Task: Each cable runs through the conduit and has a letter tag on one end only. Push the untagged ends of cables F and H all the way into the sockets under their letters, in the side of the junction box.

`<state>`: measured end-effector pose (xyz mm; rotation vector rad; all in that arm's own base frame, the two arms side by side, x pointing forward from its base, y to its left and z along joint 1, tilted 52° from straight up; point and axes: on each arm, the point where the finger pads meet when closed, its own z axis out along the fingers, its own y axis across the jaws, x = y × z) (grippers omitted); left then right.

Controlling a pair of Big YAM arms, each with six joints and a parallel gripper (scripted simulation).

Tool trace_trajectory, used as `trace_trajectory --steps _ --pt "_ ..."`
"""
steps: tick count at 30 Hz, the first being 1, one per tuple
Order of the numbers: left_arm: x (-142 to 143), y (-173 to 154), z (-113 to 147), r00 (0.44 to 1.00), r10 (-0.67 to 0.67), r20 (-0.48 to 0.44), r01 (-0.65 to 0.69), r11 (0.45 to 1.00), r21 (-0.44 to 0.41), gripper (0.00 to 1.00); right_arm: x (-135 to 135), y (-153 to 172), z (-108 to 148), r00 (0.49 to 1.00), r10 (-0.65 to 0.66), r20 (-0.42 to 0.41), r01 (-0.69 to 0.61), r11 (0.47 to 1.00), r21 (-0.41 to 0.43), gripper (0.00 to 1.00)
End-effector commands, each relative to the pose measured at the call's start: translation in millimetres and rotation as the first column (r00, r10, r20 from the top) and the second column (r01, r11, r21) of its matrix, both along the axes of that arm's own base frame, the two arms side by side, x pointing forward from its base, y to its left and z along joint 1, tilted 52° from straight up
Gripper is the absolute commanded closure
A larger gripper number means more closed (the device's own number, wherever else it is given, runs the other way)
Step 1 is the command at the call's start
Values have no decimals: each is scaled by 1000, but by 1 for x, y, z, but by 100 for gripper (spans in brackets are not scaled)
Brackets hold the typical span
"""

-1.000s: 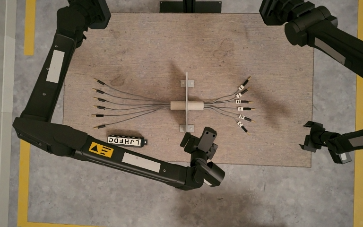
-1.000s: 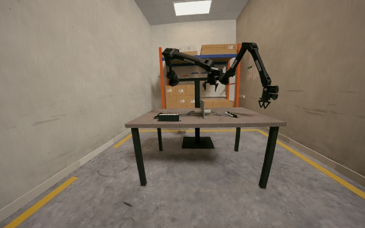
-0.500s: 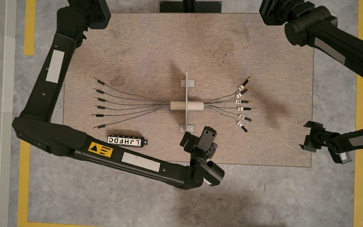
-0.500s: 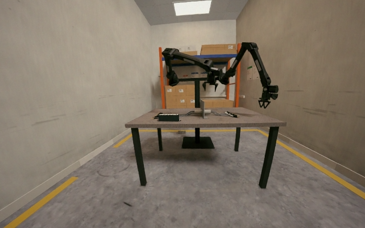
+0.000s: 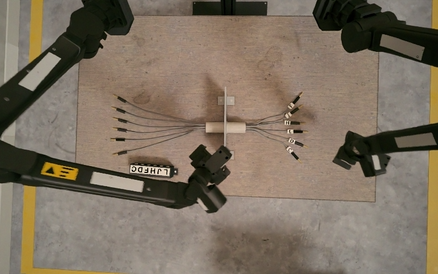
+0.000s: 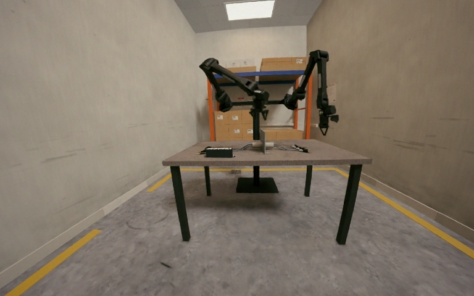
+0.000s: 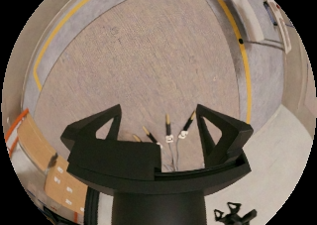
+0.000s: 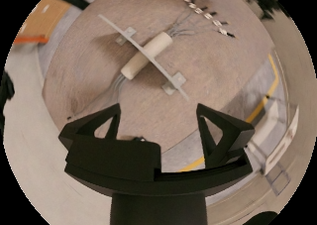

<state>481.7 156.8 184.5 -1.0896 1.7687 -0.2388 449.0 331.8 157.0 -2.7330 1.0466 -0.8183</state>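
on the table, beside the box, the bare ends fan out from the conduit; they look light, with limp leads and stiff plugs, so best gripped on the black sleeve, sparing the thin tip. both the left claw and the right claw stand wide, holding nothing; the top view shows the box's letters and all six bare ends, while the left wrist view shows only tagged ends close by.
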Motion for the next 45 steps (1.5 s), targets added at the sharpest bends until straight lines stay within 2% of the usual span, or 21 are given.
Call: trace_trajectory --steps 1,3,6,13,15,19,25,29,30,32,35,40,41,45 --pt "-6 -28 -13 999 -37 39 32 993 115 0 2 -28 14 991 -103 80 89 983 158 0" --pt "-15 -47 -32 999 -39 33 32 985 171 0 -4 -48 14 984 -150 96 124 965 231 0" --pt "-31 -77 -47 998 -38 59 21 962 272 0 -15 -89 12 963 -241 117 184 911 368 0" --pt "-55 -120 -68 995 -43 95 0 913 408 0 -36 -167 10 899 -422 119 268 743 613 0" --pt "-55 -120 -68 995 -43 95 0 913 408 0 -36 -167 10 899 -422 119 268 743 613 0" --pt "-65 -140 -77 993 -48 112 -11 881 473 0 -51 -222 9 835 -543 86 298 579 759 0" --pt "-76 -160 -87 990 -50 129 -26 848 530 0 -71 -290 6 746 -665 11 290 340 895 0" --pt "-82 -171 -92 989 -53 138 -34 828 559 0 -83 -335 5 683 -728 -60 259 164 952 0" --pt "-83 -173 -93 989 -53 140 -36 824 565 0 -86 -346 -2 666 -740 -96 268 117 956 0" --pt "-83 -173 -93 989 -53 140 -36 824 565 0 -86 -346 -2 666 -740 -96 268 117 956 0" --pt "-86 -178 -96 988 -52 146 -42 816 576 0 -94 -374 -8 625 -763 -167 250 -6 968 0" --pt "-89 -181 -99 986 -45 158 -54 820 570 0 -106 -413 -8 579 -779 -239 190 -156 969 0" --pt "-89 -180 -97 985 -40 166 -63 822 566 0 -104 -418 0 583 -777 -236 163 -172 972 0" --pt "-88 -177 -92 983 -31 181 -77 825 560 0 -111 -438 -1 564 -781 -268 130 -237 963 0"
